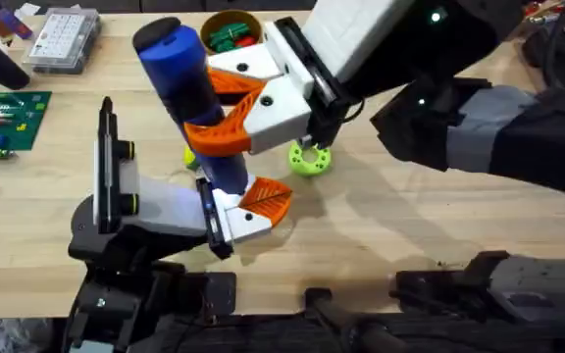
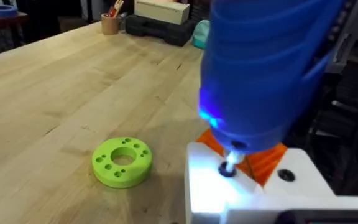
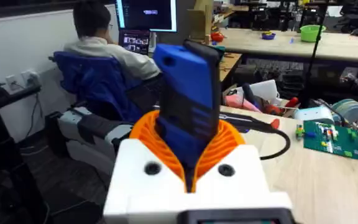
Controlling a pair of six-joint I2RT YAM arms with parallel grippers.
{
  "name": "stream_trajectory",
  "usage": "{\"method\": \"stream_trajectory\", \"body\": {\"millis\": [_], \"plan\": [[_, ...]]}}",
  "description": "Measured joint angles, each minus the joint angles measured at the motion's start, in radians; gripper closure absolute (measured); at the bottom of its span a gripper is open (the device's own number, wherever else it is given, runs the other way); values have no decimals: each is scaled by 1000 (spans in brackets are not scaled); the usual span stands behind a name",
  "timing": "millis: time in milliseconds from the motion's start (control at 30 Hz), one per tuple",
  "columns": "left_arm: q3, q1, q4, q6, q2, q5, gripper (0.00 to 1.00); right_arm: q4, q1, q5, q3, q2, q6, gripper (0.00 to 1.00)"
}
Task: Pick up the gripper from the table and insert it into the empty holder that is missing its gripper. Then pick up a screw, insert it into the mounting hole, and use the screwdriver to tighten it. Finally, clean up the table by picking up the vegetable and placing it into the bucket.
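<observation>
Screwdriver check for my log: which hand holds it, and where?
The right hand grips the stout bright-blue cylindrical screwdriver around its body, between orange pads.

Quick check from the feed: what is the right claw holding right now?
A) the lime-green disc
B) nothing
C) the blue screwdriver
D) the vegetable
C: the right claw has its orange pads clamped around the screwdriver, and the right wrist view shows that blue body held upright.
</observation>
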Motion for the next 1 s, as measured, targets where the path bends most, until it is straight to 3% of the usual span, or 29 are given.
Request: {"method": "stream_trajectory", "body": {"millis": [1000], "plan": [[0, 0, 0, 0, 0, 0, 990, 0, -15, 0, 0, 0, 15, 970]]}}
